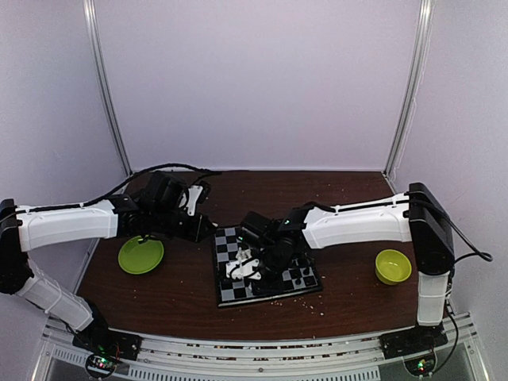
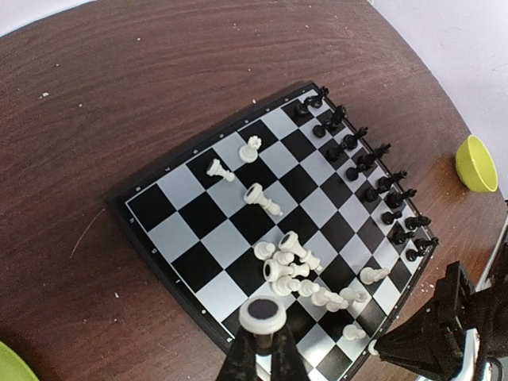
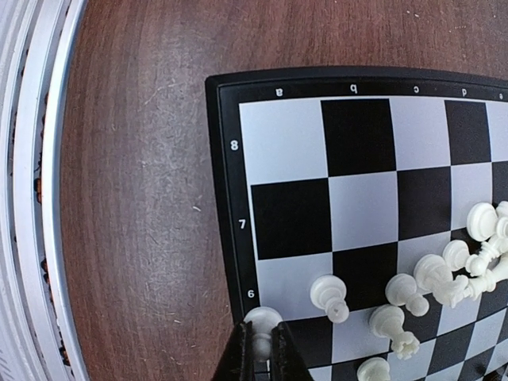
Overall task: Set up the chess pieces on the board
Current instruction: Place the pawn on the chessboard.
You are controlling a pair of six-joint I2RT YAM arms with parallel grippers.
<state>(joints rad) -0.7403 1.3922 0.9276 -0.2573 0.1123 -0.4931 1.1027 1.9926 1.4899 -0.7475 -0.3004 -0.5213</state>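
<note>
The board (image 1: 230, 295) lies in the middle of the table and shows in the left wrist view (image 2: 198, 230) and the right wrist view (image 3: 278, 135). Black pieces (image 2: 365, 163) stand in two rows along one edge. Several white pieces (image 2: 298, 270) lie in a heap on the squares, with others loose nearby (image 3: 329, 295). My left gripper (image 2: 263, 349) is shut on a white piece (image 2: 263, 314), its dark round base facing the camera, above the board's edge. My right gripper (image 3: 259, 357) is shut on a white piece (image 3: 262, 320) at the board's numbered rim by row 6.
A lime-green plate (image 1: 140, 255) lies left of the board. A lime-green bowl (image 1: 393, 266) stands to the right and shows in the left wrist view (image 2: 476, 163). Pale crumbs dot the brown table (image 1: 182, 294). Metal rails (image 3: 32, 198) run along the table's near edge.
</note>
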